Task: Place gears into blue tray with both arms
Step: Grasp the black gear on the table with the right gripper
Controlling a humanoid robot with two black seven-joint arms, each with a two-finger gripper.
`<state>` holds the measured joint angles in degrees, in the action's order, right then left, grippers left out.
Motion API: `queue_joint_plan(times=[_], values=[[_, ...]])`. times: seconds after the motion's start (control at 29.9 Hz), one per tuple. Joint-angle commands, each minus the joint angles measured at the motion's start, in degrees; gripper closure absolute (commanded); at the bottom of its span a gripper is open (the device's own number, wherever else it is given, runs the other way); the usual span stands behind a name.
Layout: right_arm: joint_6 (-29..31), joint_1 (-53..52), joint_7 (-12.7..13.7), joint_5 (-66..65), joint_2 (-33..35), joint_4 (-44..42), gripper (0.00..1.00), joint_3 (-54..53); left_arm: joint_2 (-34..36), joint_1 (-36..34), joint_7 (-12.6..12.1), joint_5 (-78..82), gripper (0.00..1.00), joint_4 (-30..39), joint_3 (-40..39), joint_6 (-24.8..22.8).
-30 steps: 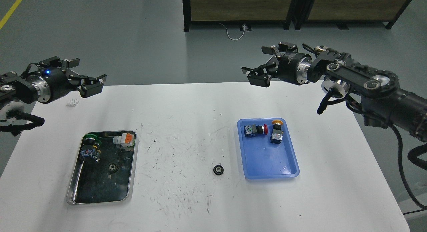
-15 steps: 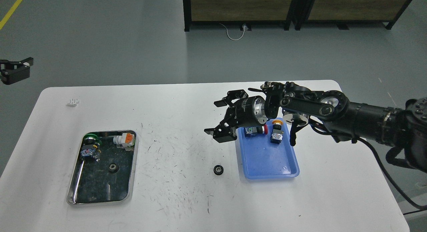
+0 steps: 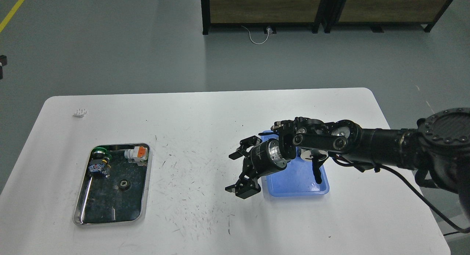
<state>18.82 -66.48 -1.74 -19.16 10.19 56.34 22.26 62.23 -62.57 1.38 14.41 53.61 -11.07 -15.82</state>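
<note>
One gear (image 3: 125, 184), small, black and toothed, lies in the shiny metal tray (image 3: 78, 211) at the left. The other gear, which lay on the table left of the blue tray, is hidden under my right gripper. My right gripper (image 3: 231, 173) hangs open low over that spot, fingers spread, just left of the blue tray (image 3: 298, 183). The right arm (image 3: 367, 145) crosses the tray's far half and covers it. Of my left gripper only a dark sliver (image 3: 2, 64) shows at the left edge of the view.
The metal tray also holds a green-capped switch (image 3: 98, 162) and a white and orange part (image 3: 136, 153). A small white piece (image 3: 80, 112) lies near the table's far left corner. Dark wooden furniture (image 3: 264, 9) stands on the floor beyond the table.
My right arm swung down and forward from above the tray's far left corner to low over the loose gear, now covering it. My left gripper withdrew leftward almost out of view.
</note>
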Motion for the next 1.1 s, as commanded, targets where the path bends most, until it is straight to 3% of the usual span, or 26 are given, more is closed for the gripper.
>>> queue_joint_plan(times=[0.0,1.07], values=[[0.07,0.64,-0.01,-0.17,-0.69,-0.35,0.0,1.11,0.35,-0.01,0.11,0.0,0.02,-0.09,0.0,-0.35],[-3.18,6.27,-0.63,-3.34,-6.5,-9.93,0.06,1.82,1.14,-0.62,0.9,0.0,0.02,-0.09,-0.09,-0.35]])
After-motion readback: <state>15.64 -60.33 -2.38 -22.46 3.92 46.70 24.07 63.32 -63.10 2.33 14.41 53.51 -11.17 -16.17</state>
